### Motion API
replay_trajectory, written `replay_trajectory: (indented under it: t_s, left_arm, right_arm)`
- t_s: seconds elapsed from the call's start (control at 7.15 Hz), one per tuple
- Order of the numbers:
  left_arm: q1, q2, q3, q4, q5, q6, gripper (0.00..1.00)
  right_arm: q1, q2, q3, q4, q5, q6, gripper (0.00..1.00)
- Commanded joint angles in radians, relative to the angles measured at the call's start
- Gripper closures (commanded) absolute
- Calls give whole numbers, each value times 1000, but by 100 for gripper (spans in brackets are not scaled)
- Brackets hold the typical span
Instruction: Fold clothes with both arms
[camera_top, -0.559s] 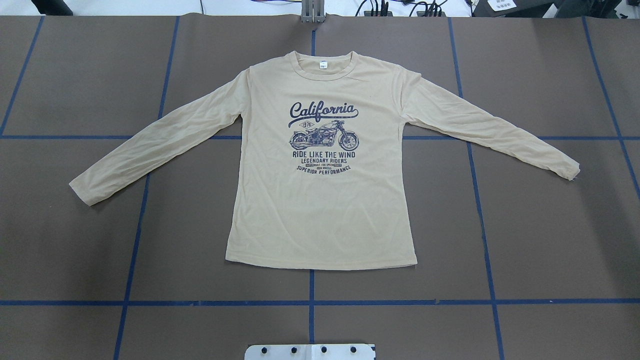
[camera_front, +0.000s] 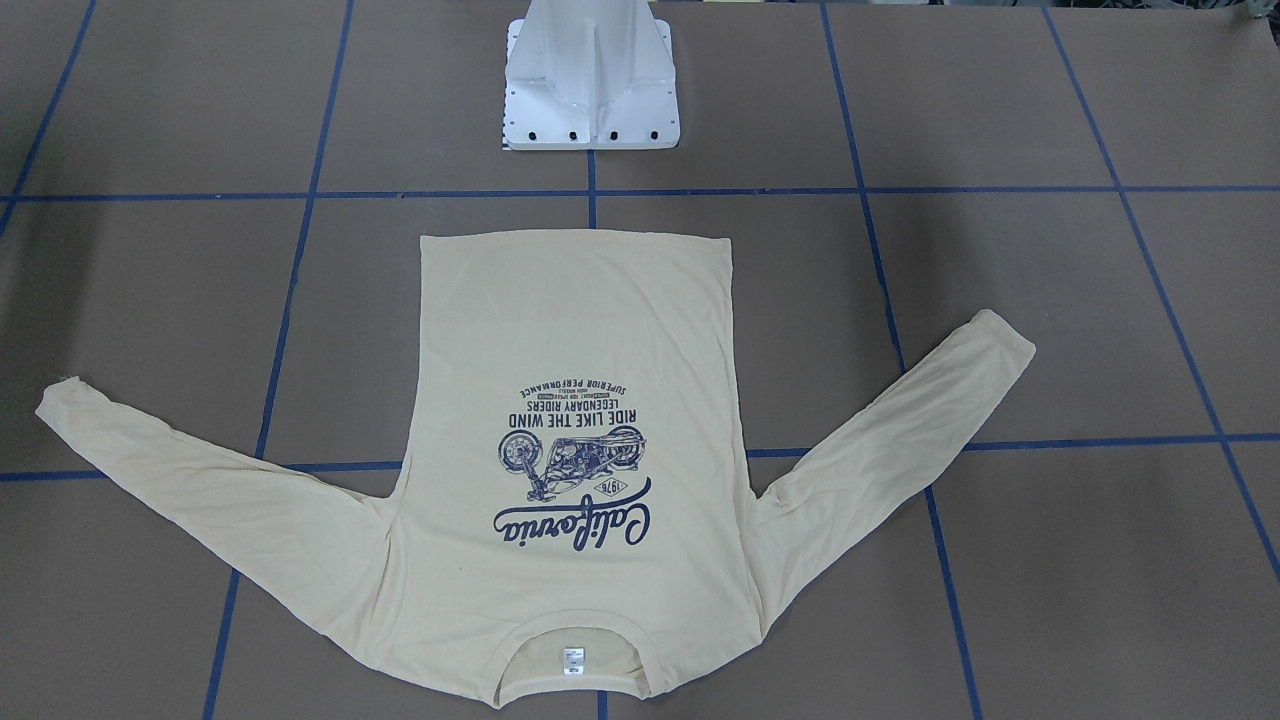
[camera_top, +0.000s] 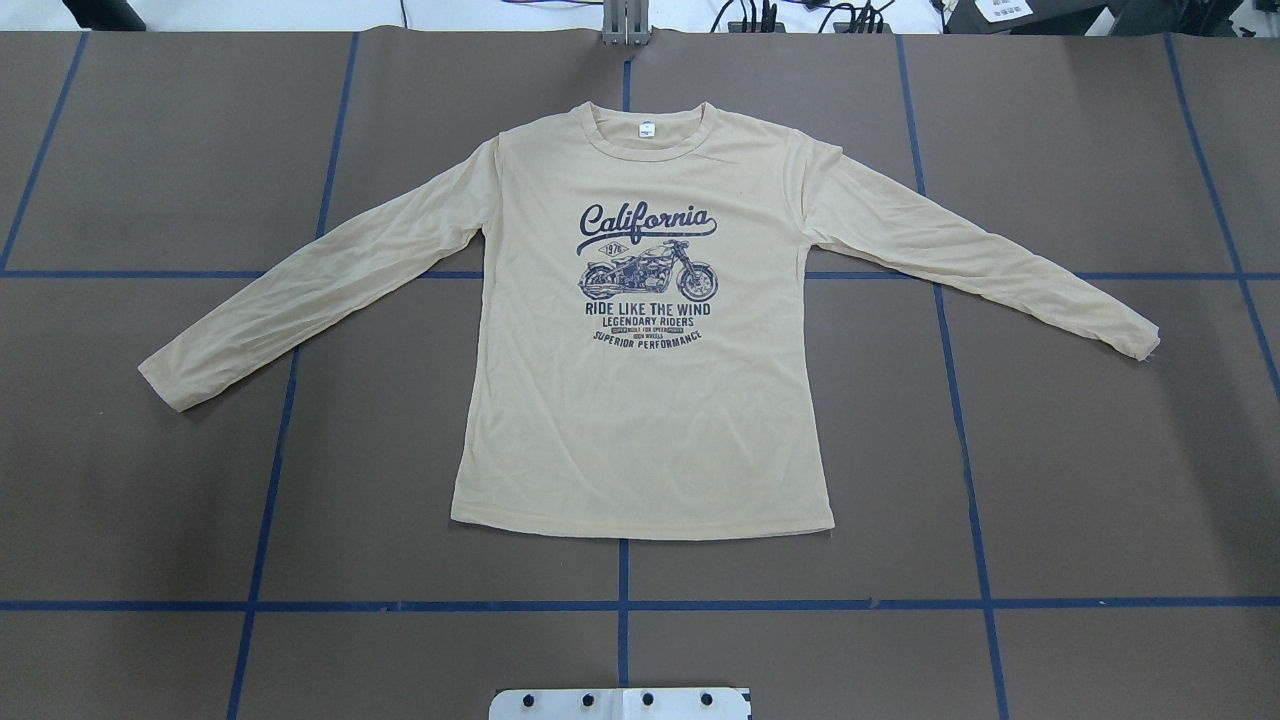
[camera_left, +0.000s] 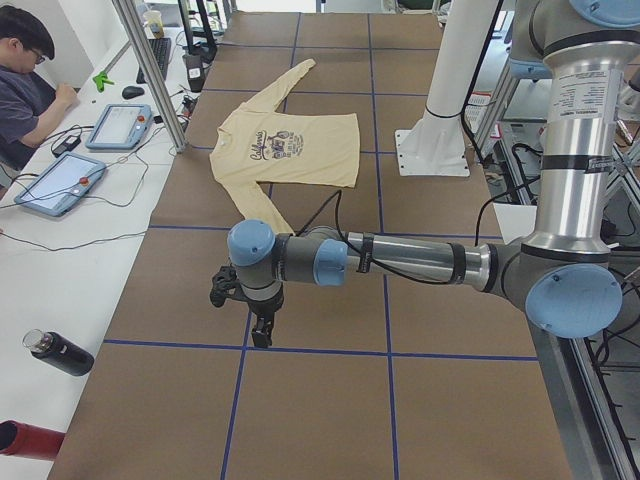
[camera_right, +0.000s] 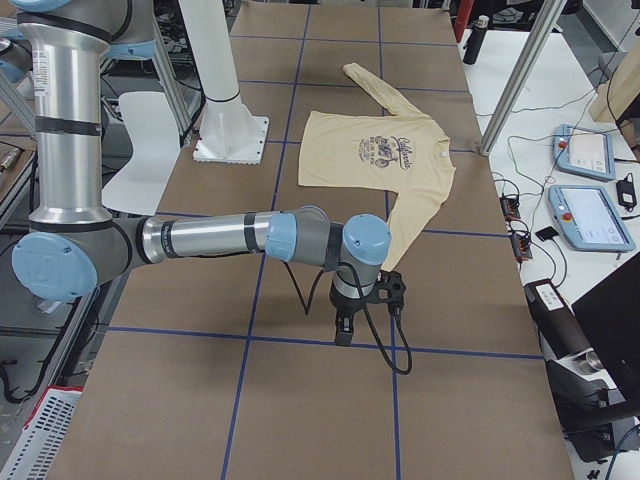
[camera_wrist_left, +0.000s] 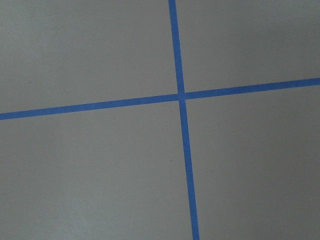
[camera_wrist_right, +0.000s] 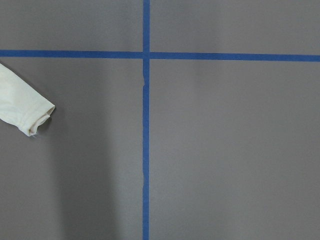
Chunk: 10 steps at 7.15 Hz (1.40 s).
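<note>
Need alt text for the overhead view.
Pale yellow long-sleeved T-shirt lies flat and print side up on a brown table marked with a blue tape grid, collar at the top, both sleeves spread outward. A white base plate peeks in at the bottom edge.

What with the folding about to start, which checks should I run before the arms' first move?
1. T-shirt flat, print up, unfolded: ok.
2. Sleeve on the robot's left and sleeve on its right spread out: ok.
3. Left gripper over bare table, off the cloth: ok.
4. Right gripper off the cloth, with a cuff at the edge of its wrist view: ok.
5. Jaws open or shut: cannot tell, side views only.
6. Person seated at the side desk, off the mat: ok.
</note>
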Motion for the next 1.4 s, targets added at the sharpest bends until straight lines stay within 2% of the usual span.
replay_trajectory:
  t_s: [0.0,0.14,0.28,0.42,0.56,0.84,0.98,1.12,1.26]
  left_arm:
    - [-1,-22,-74,-9,-4,0,0]
    - [4,-27,-76,-13,-4,-3,0]
    - [10,-35,-78,-70,-7,0,0]
    - [9,-15,-70,-179,-10,-6,0]
    - [10,-21,-46,-241,-4,-8,0]
    - [10,-35,1,-260,-5,-5,0]
    - [12,-35,-1,-265,-7,-5,0]
    - [10,-33,1,-283,-5,-6,0]
    - [10,-33,1,-289,-5,-6,0]
  right_arm:
    - [-1,1,8,3,36,1,0]
    - [-23,24,29,3,42,1,0]
    - [-64,131,16,0,34,1,0]
    - [-108,135,-33,24,55,10,0]
    - [-126,139,-90,121,98,95,0]
    - [-159,83,-243,515,115,175,0]
    - [-238,83,-273,646,102,306,0]
    - [-315,90,-279,727,61,447,0]
    - [-374,97,-287,771,10,479,0]
